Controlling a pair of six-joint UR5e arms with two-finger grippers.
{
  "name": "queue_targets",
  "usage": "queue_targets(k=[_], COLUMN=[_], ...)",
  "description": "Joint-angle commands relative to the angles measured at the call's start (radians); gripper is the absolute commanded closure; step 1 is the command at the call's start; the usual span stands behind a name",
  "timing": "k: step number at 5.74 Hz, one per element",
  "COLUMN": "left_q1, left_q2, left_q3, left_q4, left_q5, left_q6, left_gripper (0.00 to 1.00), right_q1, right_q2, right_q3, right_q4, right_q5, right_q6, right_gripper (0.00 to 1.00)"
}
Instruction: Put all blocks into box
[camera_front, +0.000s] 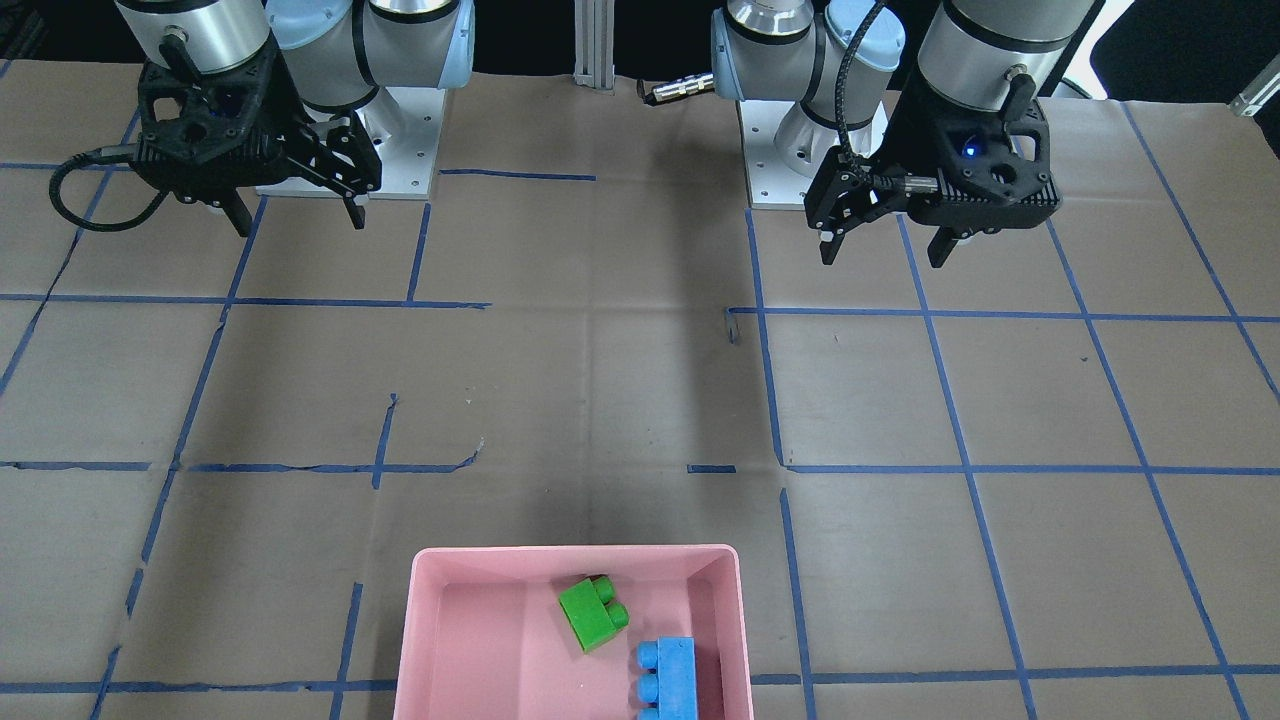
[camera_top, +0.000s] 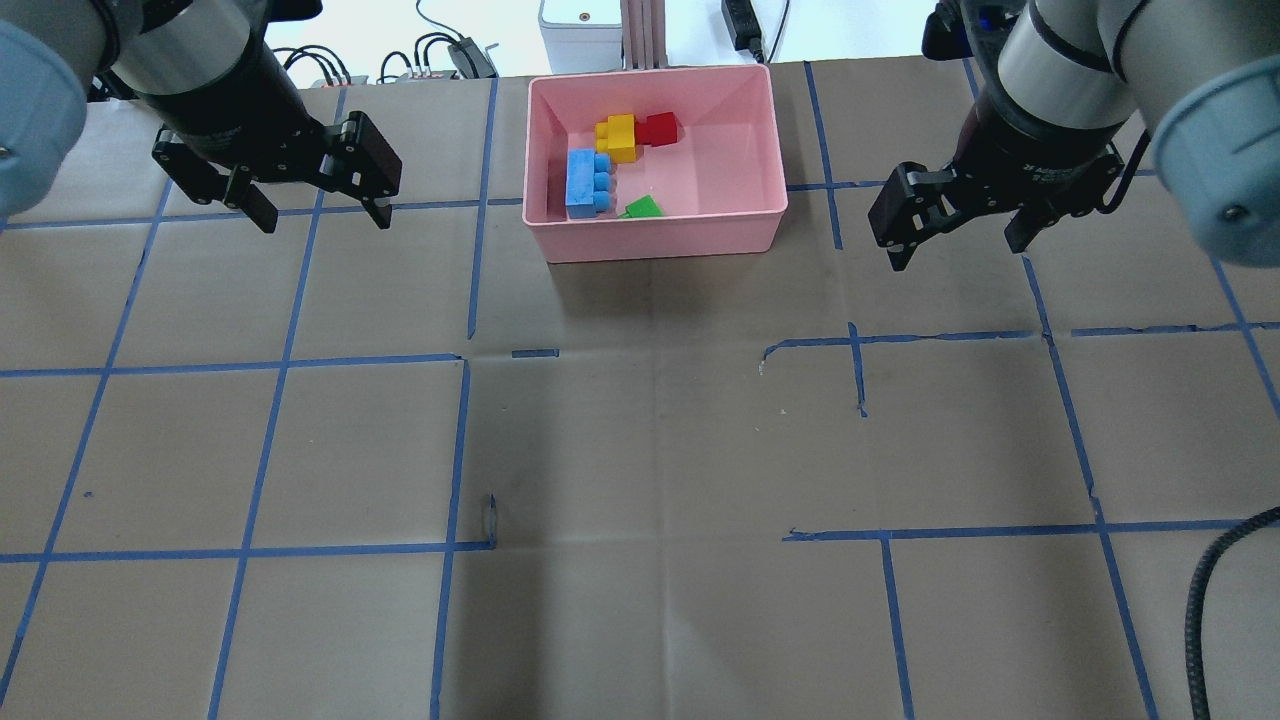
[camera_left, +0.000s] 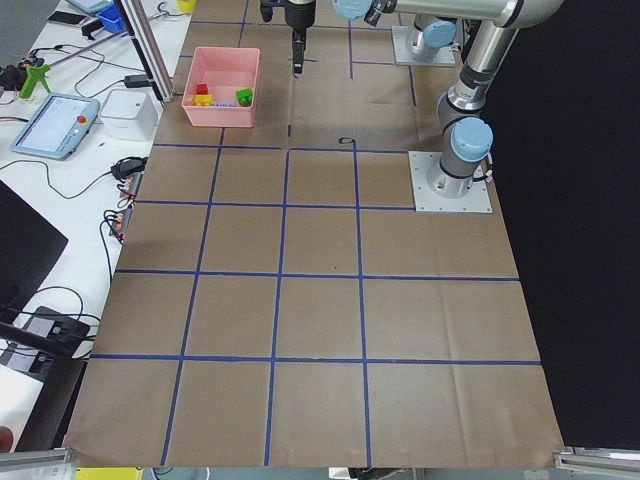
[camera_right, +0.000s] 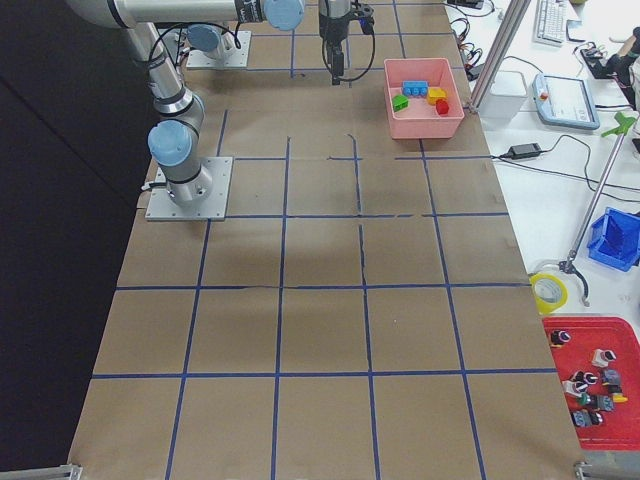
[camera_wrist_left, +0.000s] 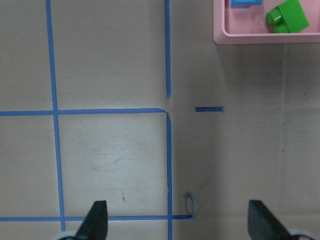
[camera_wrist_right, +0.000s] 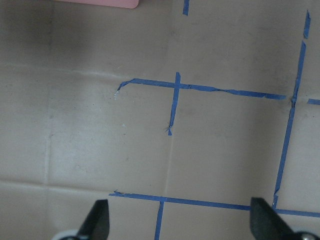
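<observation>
The pink box (camera_top: 660, 240) stands at the far middle of the table. All four blocks lie in it: the blue one (camera_top: 588, 183), the yellow one (camera_top: 620, 138), the red one (camera_top: 659, 129) and the green one (camera_top: 642, 208). The front-facing view shows the box (camera_front: 575, 549) with the green block (camera_front: 594, 613) and the blue block (camera_front: 667, 678). My left gripper (camera_top: 325, 222) hangs open and empty to the left of the box. My right gripper (camera_top: 952, 255) hangs open and empty to its right. The left wrist view shows a box corner (camera_wrist_left: 260, 39) with the green block (camera_wrist_left: 286, 16).
Brown paper with blue tape lines (camera_top: 460, 450) covers the table. Both arm bases (camera_front: 350, 150) (camera_front: 800, 160) stand at the robot's edge. A black cable (camera_top: 1215, 590) loops at the near right. A bench past the box holds a white unit (camera_left: 128, 113) and a tablet (camera_left: 57, 125).
</observation>
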Motion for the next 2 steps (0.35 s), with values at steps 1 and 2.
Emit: queue_targets(k=[1, 2], left_q1=[0.000, 0.000], left_q2=[0.003, 0.001], left_q3=[-0.003, -0.003], left_q4=[0.000, 0.002], left_q5=[0.000, 0.002], left_q6=[0.001, 0.004], left_gripper=[0.00, 0.00], right_q1=[-0.003, -0.003], right_q2=[-0.005, -0.007], right_q3=[0.010, 0.016], right_q4=[0.000, 0.002], right_q5=[0.005, 0.006], right_q6=[-0.002, -0.002], right_gripper=[0.00, 0.00])
